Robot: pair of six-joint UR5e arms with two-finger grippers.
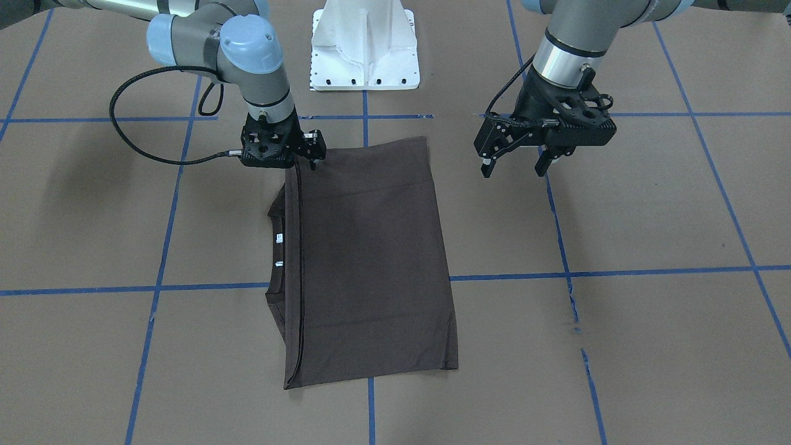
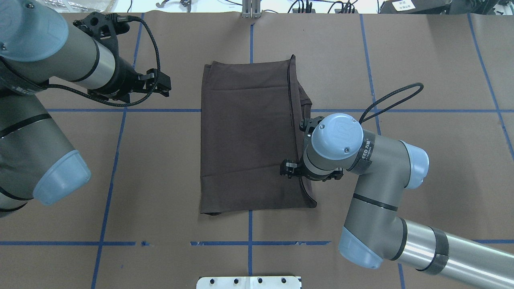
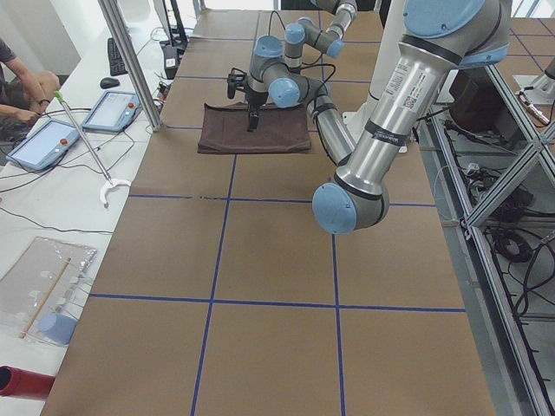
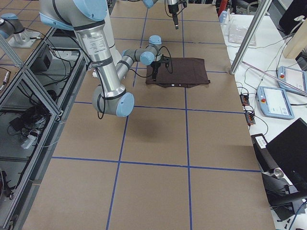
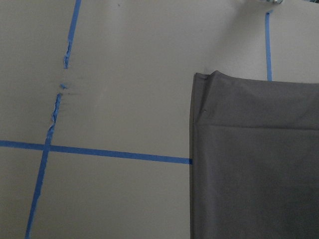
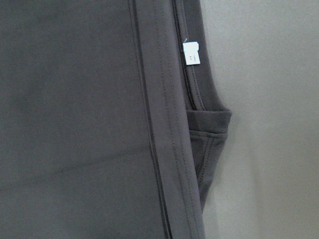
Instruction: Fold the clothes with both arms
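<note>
Brown folded T-shirt point(image 1: 371, 259) lies flat; left gripper point(image 1: 514, 171) spread wide, right gripper point(image 1: 313, 159) unclear

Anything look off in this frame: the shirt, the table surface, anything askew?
Two things. The T-shirt is folded unevenly: its collar edge, with the white label, sticks out past the folded-over layer on the robot's right. And the blue tape line is torn and smeared on the robot's left side.
</note>
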